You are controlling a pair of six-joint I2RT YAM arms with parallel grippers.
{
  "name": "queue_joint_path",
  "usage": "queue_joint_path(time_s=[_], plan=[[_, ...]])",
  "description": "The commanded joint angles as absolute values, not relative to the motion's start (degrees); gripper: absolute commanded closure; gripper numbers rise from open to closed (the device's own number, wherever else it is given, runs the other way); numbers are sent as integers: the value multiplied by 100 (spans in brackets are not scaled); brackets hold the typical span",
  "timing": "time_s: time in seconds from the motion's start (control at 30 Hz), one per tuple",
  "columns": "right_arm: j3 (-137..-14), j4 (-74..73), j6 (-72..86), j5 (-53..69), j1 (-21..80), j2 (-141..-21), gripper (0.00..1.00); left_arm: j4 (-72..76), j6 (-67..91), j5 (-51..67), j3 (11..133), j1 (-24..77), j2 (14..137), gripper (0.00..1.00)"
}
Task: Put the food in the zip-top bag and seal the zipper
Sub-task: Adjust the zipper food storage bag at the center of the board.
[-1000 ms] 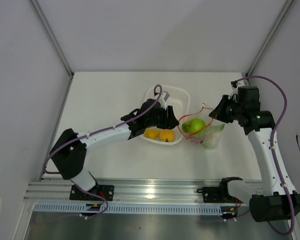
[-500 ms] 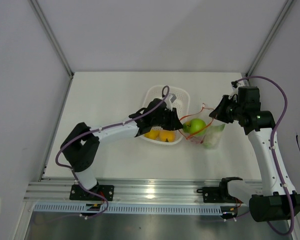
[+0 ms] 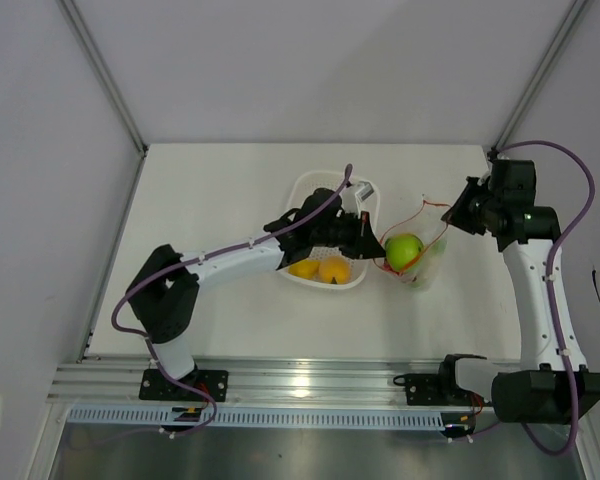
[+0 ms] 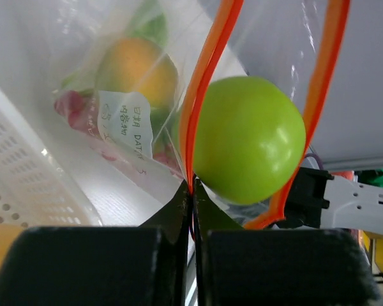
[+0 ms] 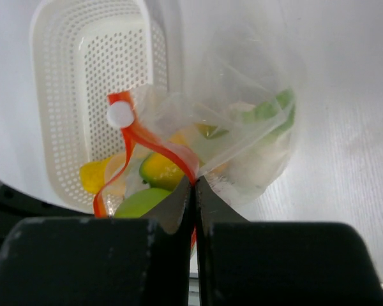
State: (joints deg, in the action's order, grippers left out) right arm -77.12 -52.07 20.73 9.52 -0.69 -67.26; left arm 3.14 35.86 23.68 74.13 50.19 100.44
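Observation:
The clear zip-top bag (image 3: 426, 268) hangs between both grippers, right of the basket. My left gripper (image 4: 193, 186) is shut on one orange-red zipper (image 4: 207, 76) strip at the mouth's left end. At the right end, my right gripper (image 5: 193, 182) is shut on the zipper (image 5: 154, 145) near its white slider (image 5: 120, 115). A green apple (image 4: 249, 137) sits in the mouth between the two strips. An orange-yellow mango (image 4: 137, 64) and reddish food lie deeper inside the bag. From above, the left gripper (image 3: 372, 240) and right gripper (image 3: 458, 215) flank the apple (image 3: 404, 249).
The white perforated basket (image 3: 325, 187) stands just left of the bag, under my left forearm. Two yellow fruits (image 3: 318, 268) lie at its near end. Grey walls enclose the table at the back and sides.
My left gripper moved right from over the basket to the bag's mouth and shut on the zipper. The right gripper drew back to the right, pulling the mouth wider; the apple shifted right.

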Motion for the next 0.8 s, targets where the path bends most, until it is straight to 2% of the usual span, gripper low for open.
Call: queue_joint_path(time_s=[0.0, 0.23, 0.47, 0.57, 0.77], plan=[[-8007, -5168, 2004, 544, -254, -6741, 100, 572, 3533, 2804, 7620, 5106, 9747, 99], [-7682, -4843, 2135, 1010, -527, -6882, 100, 227, 3533, 2891, 7901, 5089, 10028, 99], [-8244, -4992, 2241, 1239, -642, -6829, 100, 247, 3797, 3217, 8488, 5115, 9703, 100], [-8323, -4957, 2250, 1283, -773, -7022, 100, 1, 3805, 3165, 8848, 5098, 9939, 100], [-7736, -4606, 2276, 1625, -1177, -7506, 100, -967, 3955, 3374, 9703, 4799, 11004, 99]])
